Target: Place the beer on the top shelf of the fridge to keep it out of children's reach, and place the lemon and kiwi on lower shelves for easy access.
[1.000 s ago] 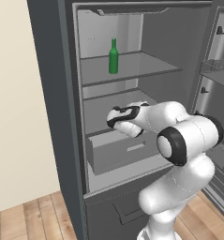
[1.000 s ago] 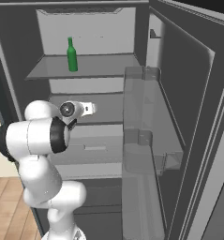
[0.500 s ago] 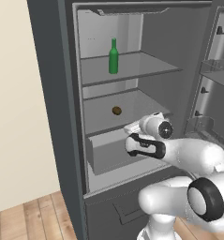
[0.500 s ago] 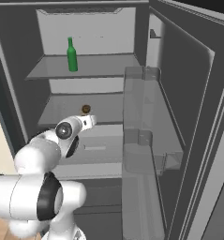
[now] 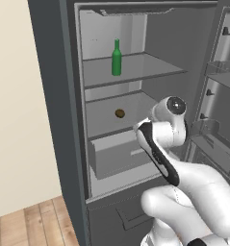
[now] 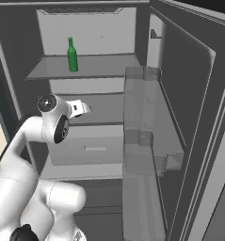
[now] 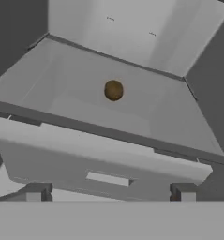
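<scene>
fridge [image 5: 49,96]: beer [image 5: 116,57] is stood on top shelf [image 5: 145,67] | kiwi [image 7: 113,90] is laid on shelf just above drawer [image 7: 104,164] | gripper [image 7: 108,199] is spread wide, empty, in front of drawer | step judged: lemon to be fetched next; drawer front to be cleared on withdrawal

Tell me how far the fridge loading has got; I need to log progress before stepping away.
Done: the slim green glass beer bottle stands on the fridge's uppermost pale grey shelf, and the small brown oval kiwi lies on the shelf below. In hand: nothing; the open gripper is empty, back from the kiwi. Left: the lemon, which still needs a lower shelf.
</scene>
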